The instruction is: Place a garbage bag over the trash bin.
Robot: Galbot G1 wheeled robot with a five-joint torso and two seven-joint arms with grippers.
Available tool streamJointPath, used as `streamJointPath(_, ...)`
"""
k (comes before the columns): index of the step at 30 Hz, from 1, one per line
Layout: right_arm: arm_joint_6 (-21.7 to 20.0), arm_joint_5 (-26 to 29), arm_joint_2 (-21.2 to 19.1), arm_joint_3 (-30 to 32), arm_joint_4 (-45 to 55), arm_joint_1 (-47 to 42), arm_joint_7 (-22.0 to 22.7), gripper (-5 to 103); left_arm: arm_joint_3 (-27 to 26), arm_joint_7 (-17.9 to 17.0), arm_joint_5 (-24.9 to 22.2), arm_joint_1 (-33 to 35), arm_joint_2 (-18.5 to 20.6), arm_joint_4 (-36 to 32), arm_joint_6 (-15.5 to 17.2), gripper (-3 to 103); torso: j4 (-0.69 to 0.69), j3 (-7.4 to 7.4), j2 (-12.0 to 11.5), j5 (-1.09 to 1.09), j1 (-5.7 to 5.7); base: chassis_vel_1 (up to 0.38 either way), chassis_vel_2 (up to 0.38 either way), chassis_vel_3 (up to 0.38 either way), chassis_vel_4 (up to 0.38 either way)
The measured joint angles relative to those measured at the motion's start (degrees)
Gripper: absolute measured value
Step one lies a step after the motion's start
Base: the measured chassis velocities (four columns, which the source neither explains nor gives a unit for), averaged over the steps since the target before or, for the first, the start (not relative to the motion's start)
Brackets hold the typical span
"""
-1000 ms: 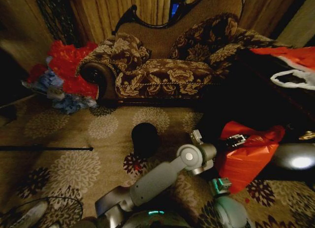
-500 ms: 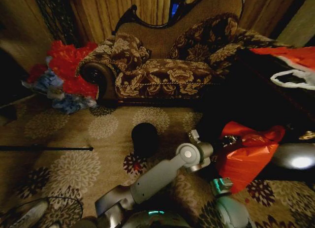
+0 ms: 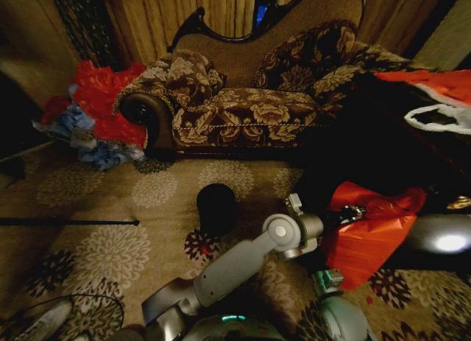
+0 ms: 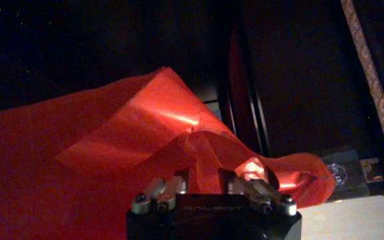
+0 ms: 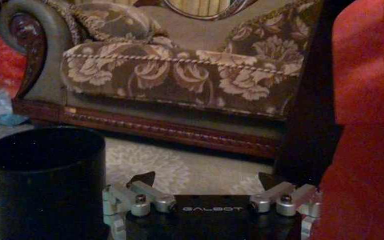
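Garbage bag [image 3: 368,234] hanging at 3 o'clock from trash bin [image 3: 217,207], left end effector [image 4: 209,182] pinching its bunched top; right end effector [image 5: 209,182] spreading wide, gripping nothing, beside bin.

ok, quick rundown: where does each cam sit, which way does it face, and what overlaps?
Head: on the robot's head, looking forward and down at the carpet, trash bin and sofa; the left arm reaches across to the garbage bag.
Left wrist: behind the left gripper, facing the garbage bag, a fold pinched between its fingers.
Right wrist: low behind the open right gripper, facing the trash bin and sofa.
Shared: all three show the bag; head and right wrist share bin and sofa.
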Motion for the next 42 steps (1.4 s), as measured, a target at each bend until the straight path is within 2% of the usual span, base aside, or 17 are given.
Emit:
streamJointPath(1,0.0,0.0,0.0,0.0,0.0,0.0,0.0,100,0.0,0.0,0.0,0.0,0.0,0.0,0.0,29,0.00,0.00,0.0,0.00,0.00,0.000,0.000,0.000,0.000)
streamJointPath(4,0.4,-1.1,0.5,-0.2,-0.3,-0.6,-0.3,100,-0.1,0.6,0.0,-0.3,0.0,0.6,0.0,46,0.00,0.00,0.0,0.00,0.00,0.000,0.000,0.000,0.000)
streamJointPath(6,0.5,-1.4,0.7,-0.3,-0.5,-0.7,-0.4,100,-0.1,0.7,0.0,-0.4,0.0,1.1,0.1,46,0.00,0.00,0.0,0.00,0.00,0.000,0.000,0.000,0.000)
streamJointPath(8,0.6,-1.7,0.9,-0.3,-0.7,-0.5,-0.4,100,-0.1,1.3,0.1,-0.7,0.0,2.2,0.1,62,0.00,0.00,0.0,0.00,0.00,0.000,0.000,0.000,0.000)
streamJointPath(10,0.6,-1.7,0.9,-0.3,-0.8,-0.4,-0.4,100,0.0,1.5,0.2,-0.7,0.0,2.3,0.1,62,0.00,0.00,0.0,0.00,0.00,0.000,0.000,0.000,0.000)
streamJointPath(12,0.6,-1.9,0.8,-0.3,-1.0,-0.1,-0.4,100,0.2,1.7,0.3,-0.9,0.0,2.6,0.0,73,0.00,0.00,0.0,0.00,0.00,0.000,0.000,0.000,0.000)
streamJointPath(17,0.6,-2.0,0.8,-0.4,-1.2,0.3,-0.4,100,0.3,2.2,0.3,-1.2,0.0,3.2,-0.2,77,0.00,0.00,0.0,0.00,0.00,0.000,0.000,0.000,0.000)
streamJointPath(19,0.6,-2.0,0.8,-0.4,-1.2,0.3,-0.4,100,0.4,2.6,0.3,-1.3,0.0,3.4,-0.4,73,0.00,0.00,0.0,0.00,0.00,0.000,0.000,0.000,0.000)
streamJointPath(22,0.5,-2.0,0.8,-0.5,-1.2,0.4,-0.4,100,0.7,3.5,0.3,-1.4,0.0,4.0,-0.9,58,0.00,0.00,0.0,0.00,0.00,0.000,0.000,0.000,0.000)
streamJointPath(24,0.5,-2.0,0.8,-0.5,-1.2,0.4,-0.4,100,0.8,3.7,0.3,-1.4,0.0,4.1,-0.9,58,0.00,0.00,0.0,0.00,0.00,0.000,0.000,0.000,0.000)
streamJointPath(25,0.5,-2.0,0.8,-0.5,-1.2,0.4,-0.4,100,1.0,4.2,0.3,-1.4,0.0,4.3,-1.0,47,0.00,0.00,0.0,0.00,0.00,0.000,0.000,0.000,0.000)
streamJointPath(28,0.5,-2.0,0.8,-0.5,-1.2,0.4,-0.4,100,1.1,4.6,0.3,-1.4,0.0,4.5,-1.0,42,0.00,0.00,0.0,0.00,0.00,0.000,0.000,0.000,0.000)
streamJointPath(30,0.5,-2.0,0.8,-0.4,-1.2,0.3,-0.4,100,1.2,5.4,0.3,-1.4,0.0,4.9,-1.0,30,0.00,0.00,0.0,0.00,0.00,0.000,0.000,0.000,0.000)
streamJointPath(31,0.5,-2.0,0.8,-0.4,-1.2,0.3,-0.4,100,1.2,5.4,0.3,-1.4,0.0,4.9,-1.0,30,0.00,0.00,0.0,0.00,0.00,0.000,0.000,0.000,0.000)
streamJointPath(36,0.5,-2.1,0.8,-0.4,-1.3,0.3,-0.4,100,1.3,6.1,0.3,-1.3,0.0,5.2,-1.0,9,0.00,0.00,0.0,0.00,0.00,0.000,0.000,0.000,0.000)
streamJointPath(39,0.5,-2.2,0.8,-0.4,-1.3,0.3,-0.4,100,1.3,6.2,0.3,-1.3,0.0,5.3,-1.0,2,0.00,0.00,0.0,0.00,0.00,0.000,0.000,0.000,0.000)
streamJointPath(42,0.6,-2.2,0.7,-0.4,-1.4,0.3,-0.3,100,1.3,6.2,0.3,-1.1,0.0,5.3,-0.9,1,0.00,0.00,0.0,0.00,0.00,0.000,0.000,0.000,0.000)
